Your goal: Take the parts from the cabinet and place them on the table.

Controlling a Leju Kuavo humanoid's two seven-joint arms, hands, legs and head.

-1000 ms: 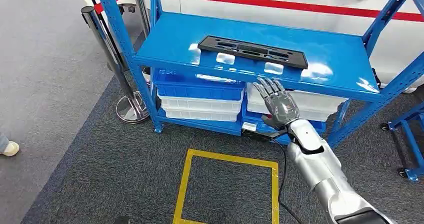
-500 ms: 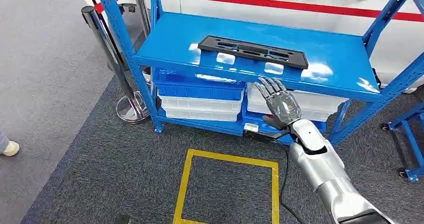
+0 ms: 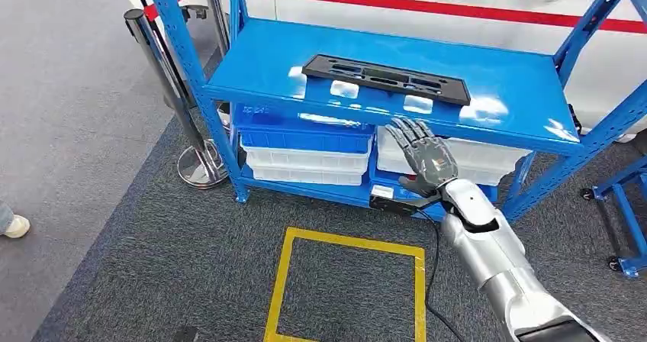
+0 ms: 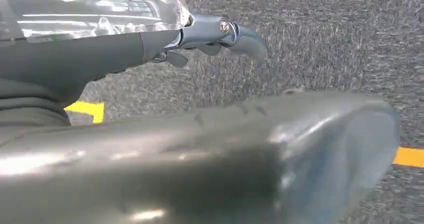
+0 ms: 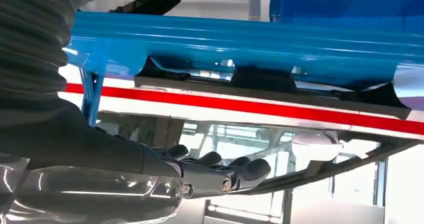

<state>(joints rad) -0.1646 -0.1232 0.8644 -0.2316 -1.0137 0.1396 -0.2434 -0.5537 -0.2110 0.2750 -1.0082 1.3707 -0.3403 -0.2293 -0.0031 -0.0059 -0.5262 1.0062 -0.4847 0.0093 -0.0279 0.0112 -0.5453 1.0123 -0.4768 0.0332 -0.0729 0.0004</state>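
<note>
Grey carpet [image 3: 114, 227] fills the left of the head view, with the toe of a person's shoe [image 3: 14, 226] at the left edge and a chrome stanchion post [image 3: 164, 82] rising from its round base toward the upper left. Low in the middle, a yellow taped square [image 3: 345, 285] marks the floor. Above it, across the upper centre, stands the blue cabinet [image 3: 259, 63]; on its top shelf lies the part [image 3: 385, 79] — a long, flat black panel with cut-outs, set a little aslant and stretching toward the right half of the shelf. Under the shelf, blue and white bins [image 3: 305, 153] sit stacked.

Right of centre, the right hand [image 3: 425, 159] is raised in front of the shelf's front edge, just below the part and not touching it — fingers [image 3: 412, 132] straight, spread apart, holding nothing. Its silver arm [image 3: 496, 266] runs down to the lower right corner. In the right wrist view the fingers [image 5: 235, 171] lie extended beneath the blue shelf edge [image 5: 250, 44].

In the left wrist view the left hand [image 4: 220, 34] hangs over the carpet, nothing in it; whether its fingers are spread or curled I cannot tell.
</note>
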